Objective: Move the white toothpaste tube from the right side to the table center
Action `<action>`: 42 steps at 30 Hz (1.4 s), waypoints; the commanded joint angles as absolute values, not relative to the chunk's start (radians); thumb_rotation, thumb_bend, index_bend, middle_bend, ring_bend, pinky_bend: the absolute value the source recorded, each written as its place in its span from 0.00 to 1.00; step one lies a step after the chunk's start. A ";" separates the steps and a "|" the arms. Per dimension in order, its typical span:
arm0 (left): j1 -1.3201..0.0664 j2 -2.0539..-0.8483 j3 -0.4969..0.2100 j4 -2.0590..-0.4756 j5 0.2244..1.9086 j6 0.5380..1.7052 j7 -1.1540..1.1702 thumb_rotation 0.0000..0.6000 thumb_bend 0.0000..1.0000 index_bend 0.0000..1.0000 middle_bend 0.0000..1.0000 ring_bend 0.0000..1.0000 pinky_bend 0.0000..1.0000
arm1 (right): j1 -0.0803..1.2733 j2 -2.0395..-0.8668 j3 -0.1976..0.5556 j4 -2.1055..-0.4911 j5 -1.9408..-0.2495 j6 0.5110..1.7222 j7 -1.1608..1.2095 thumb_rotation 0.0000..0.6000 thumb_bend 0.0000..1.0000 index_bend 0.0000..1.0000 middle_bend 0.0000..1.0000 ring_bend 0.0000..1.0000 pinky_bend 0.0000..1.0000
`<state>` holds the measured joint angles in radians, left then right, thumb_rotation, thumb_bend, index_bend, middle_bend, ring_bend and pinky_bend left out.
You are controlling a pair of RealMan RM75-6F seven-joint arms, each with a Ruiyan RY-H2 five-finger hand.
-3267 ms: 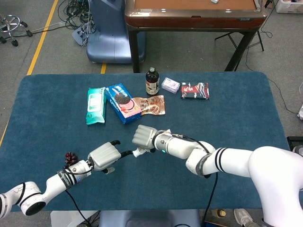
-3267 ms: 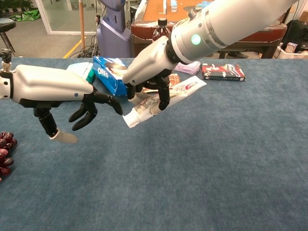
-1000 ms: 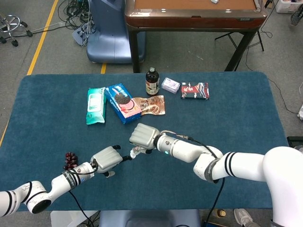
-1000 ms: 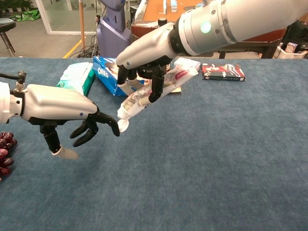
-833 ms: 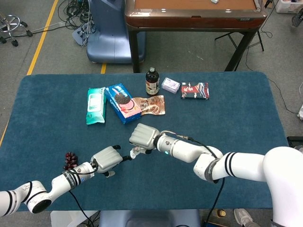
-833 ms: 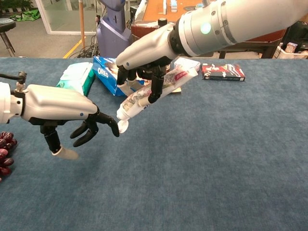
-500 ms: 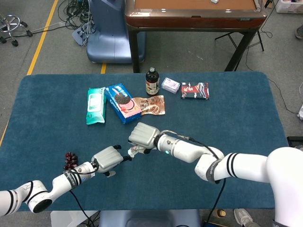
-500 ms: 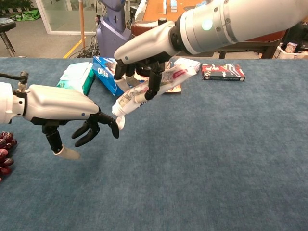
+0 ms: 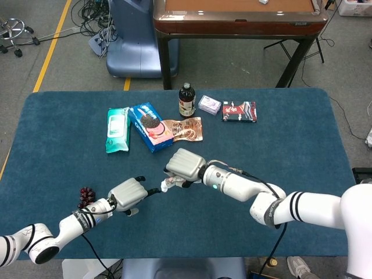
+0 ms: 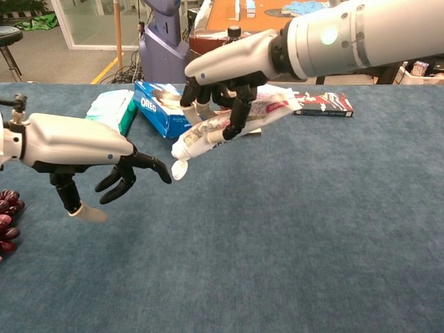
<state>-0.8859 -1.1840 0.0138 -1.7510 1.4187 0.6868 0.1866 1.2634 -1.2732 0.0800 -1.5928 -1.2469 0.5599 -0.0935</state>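
My right hand grips the white toothpaste tube above the middle of the blue table. The tube slopes down to the left, its white cap low and its flat end high. In the head view only the cap end of the tube shows below the hand. My left hand hovers left of the cap, fingers spread and holding nothing. One dark fingertip nearly meets the cap; I cannot tell whether they touch.
Along the far side lie a green wipes pack, a blue Oreo box, a brown snack packet, a dark bottle, a small pale pack and a dark box. Grapes sit near my left wrist.
My right hand has risen a little with the tube. My left hand sank a little and stays by the cap.
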 commanded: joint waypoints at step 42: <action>-0.762 -0.996 0.007 -1.846 1.325 0.821 0.276 1.00 0.25 0.13 0.62 0.57 0.13 | 0.992 -1.679 0.062 -1.154 -1.456 0.849 -0.019 1.00 0.35 0.28 0.35 0.36 0.30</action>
